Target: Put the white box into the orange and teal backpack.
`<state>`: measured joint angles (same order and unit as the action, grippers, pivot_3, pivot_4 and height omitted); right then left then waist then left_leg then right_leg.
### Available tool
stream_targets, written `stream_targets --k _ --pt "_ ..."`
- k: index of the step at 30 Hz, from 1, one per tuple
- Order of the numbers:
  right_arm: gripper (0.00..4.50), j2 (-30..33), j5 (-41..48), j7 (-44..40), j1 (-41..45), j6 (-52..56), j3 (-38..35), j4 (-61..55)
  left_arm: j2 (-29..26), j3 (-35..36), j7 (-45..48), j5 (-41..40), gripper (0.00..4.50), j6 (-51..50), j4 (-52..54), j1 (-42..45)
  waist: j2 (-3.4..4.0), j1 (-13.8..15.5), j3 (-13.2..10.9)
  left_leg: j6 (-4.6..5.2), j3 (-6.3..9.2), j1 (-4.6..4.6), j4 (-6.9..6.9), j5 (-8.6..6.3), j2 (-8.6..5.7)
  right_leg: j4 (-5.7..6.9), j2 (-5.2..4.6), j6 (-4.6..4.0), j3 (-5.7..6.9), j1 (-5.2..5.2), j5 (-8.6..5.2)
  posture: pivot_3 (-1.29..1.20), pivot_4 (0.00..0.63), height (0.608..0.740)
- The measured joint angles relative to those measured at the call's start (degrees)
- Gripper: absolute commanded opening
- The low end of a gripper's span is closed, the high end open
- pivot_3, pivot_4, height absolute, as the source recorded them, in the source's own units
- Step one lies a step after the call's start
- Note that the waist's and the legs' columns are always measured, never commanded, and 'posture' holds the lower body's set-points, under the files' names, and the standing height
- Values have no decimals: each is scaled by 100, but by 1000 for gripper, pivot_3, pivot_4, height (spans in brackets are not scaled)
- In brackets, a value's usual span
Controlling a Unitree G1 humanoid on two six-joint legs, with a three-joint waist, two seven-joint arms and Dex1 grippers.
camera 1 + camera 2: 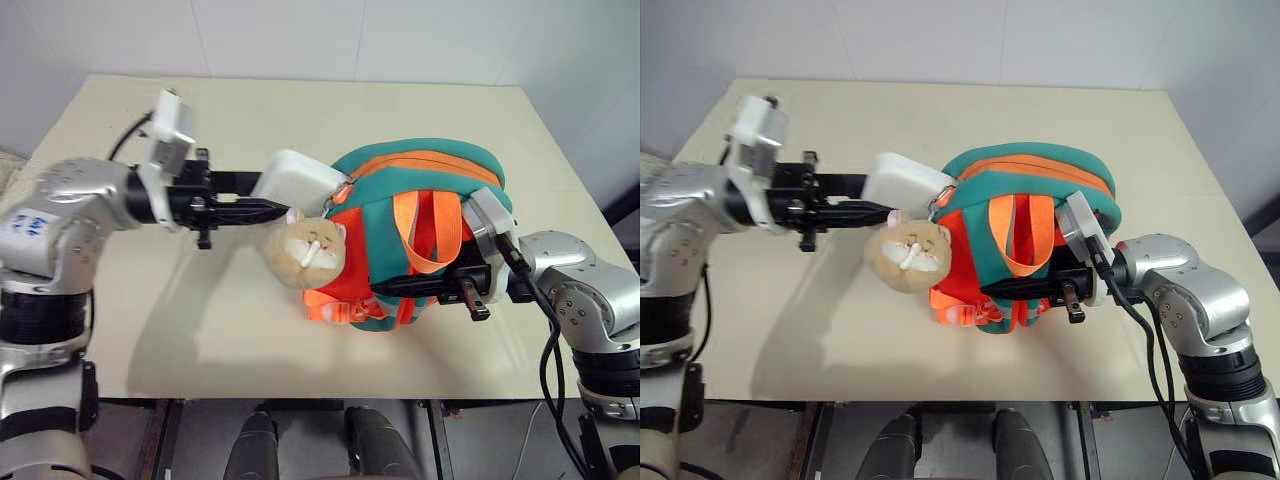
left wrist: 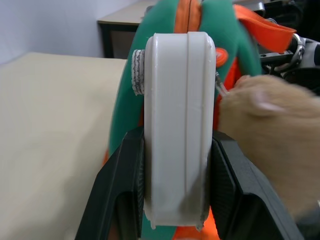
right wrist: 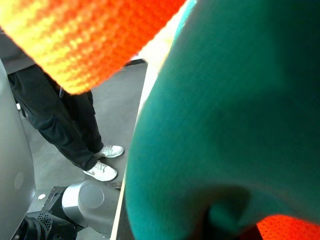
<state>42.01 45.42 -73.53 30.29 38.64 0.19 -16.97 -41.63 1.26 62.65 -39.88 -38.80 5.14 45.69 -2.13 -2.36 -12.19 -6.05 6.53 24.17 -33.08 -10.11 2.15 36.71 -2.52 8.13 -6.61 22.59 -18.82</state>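
The white box (image 1: pixel 297 176) is held on edge between the black fingers (image 2: pixel 122 187) of my left gripper (image 1: pixel 274 208). Its far end is against the open zip mouth of the orange and teal backpack (image 1: pixel 425 162). The backpack stands upright on the table with its orange straps (image 1: pixel 418 228) facing the front and its tan plush toy (image 1: pixel 308 252) hanging at the front left. My right gripper (image 1: pixel 388 288) reaches in from the right at the backpack's near edge, shut on its fabric under the straps. Teal cloth (image 3: pixel 225 125) covers its fingers in the right wrist view.
The cream table (image 1: pixel 250 350) has bare room on the left, at the back and along the front edge. A person's legs and white shoes (image 3: pixel 102 170) stand on the floor beside the table. White walls rise behind the table.
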Motion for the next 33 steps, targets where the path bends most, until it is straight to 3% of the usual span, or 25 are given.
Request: stream_targets --k 7,20,30,33 --pt "3 -85 -32 62 15 -31 3 44 842 -492 -197 493 1327 138 -532 188 1 13 0 0 1 -2 -10 0 -1 13 1 1 0 -1 -1 0 150 740" --pt "3 -96 -34 185 -10 -55 4 17 1242 -930 -257 1111 1327 101 -852 480 1 52 0 0 2 -3 -14 0 -2 17 1 2 0 -2 -1 0 150 740" --pt "3 -109 -85 186 -10 -73 9 17 1259 -1088 -357 1334 4345 -126 -842 591 2 49 0 0 2 -3 -14 0 -2 17 1 2 0 -2 -1 0 150 740" --pt "3 -143 -104 186 -8 -91 39 18 1234 -1076 -388 1350 4500 -126 -829 591 2 49 0 0 2 -3 -14 0 -2 17 1 2 0 -2 -1 0 150 740"
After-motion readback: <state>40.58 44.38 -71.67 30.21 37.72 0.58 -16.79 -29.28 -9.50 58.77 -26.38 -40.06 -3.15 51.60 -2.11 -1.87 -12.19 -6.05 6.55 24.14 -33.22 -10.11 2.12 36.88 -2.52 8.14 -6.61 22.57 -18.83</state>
